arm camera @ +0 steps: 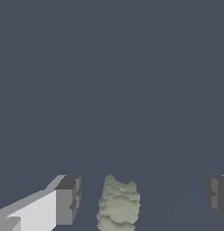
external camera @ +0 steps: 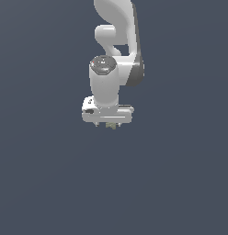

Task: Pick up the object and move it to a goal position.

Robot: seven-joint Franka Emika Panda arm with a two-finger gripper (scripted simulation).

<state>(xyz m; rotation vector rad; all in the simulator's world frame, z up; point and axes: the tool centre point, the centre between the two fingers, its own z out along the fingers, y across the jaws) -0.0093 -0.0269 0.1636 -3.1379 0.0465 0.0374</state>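
Straddling the ridged, lumpy olive object (arm camera: pixel 118 205), end effector (arm camera: pixel 143 198) gapes.

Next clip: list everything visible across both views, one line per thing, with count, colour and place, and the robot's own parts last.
object: one, olive-green, lumpy with stacked ridges; sits between the end effector's two fingers, touching neither; only a sliver shows under the end effector in the exterior view.
surface: one, plain dark blue-grey, fills the background in both views.
arm: one, white with dark grey joint, comes down from the exterior view's top edge.
end effector: one, white with dark grey fingers, open, straddling the object.
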